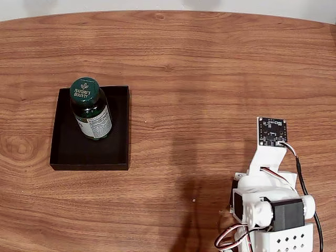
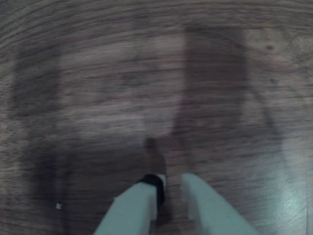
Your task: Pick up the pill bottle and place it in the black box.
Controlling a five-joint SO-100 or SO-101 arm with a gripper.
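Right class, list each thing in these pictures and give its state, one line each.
Pill bottle: upright, cap on, standing inside the tray.
Black box: open-topped, flat on the table, holding the bottle.
Gripper: nearly shut, holding nothing, over bare wood.
Table: bare wood.

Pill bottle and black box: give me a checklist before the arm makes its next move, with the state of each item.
1. Pill bottle inside the black box: ok.
2. Bottle upright, cap on: ok.
3. Box flat on the table: ok.
4. Gripper holding nothing: ok, only a narrow gap between its fingertips in the wrist view.
5. Arm clear of the box: ok, well to its right in the fixed view.
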